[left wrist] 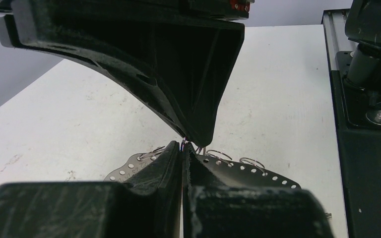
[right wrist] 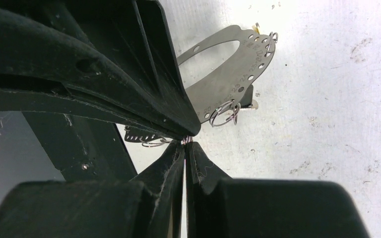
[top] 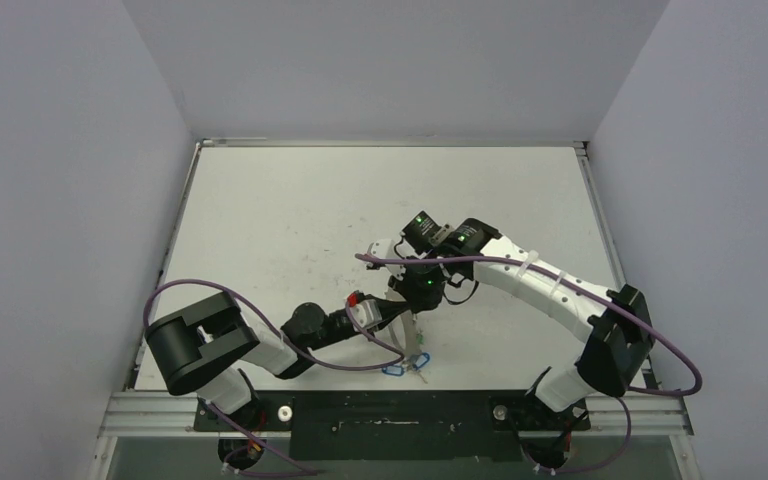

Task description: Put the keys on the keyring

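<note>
Two arms, the left arm (top: pixel 210 345) and the right arm (top: pixel 560 290), reach in over the white table (top: pixel 290 210) and meet just ahead of their bases. The left gripper (left wrist: pixel 182 148) has its fingers pressed together. The right gripper (right wrist: pixel 185 144) is likewise pinched tight. The two stand tip to tip, almost touching. A tiny glint sits where the tips meet, but it is too small to tell whether either pincer holds a wire there.

Right behind the tips lies the keyring (right wrist: pixel 238 79). Up close it shows as a flat silvery oval band pierced with small holes, held up off the table. A few bare split rings (right wrist: pixel 223 116) hang from its holes, and neither wrist view shows a key on them.

From above, two blue-tagged keys show side by side near the table's front edge, between the grippers and the bases. A thin line runs from the tips down toward them: the keyring, seen nearly edge-on, and I cannot tell whether it joins them to anything.

My judgement is that the threading is at an early stage, whether or not these two keys are already on.

Each gripper fills most of the other's wrist view, so the working spot is crowded. A purple cable (top: pixel 360 355) loops low over the table beside the keys and could catch on them.
</note>
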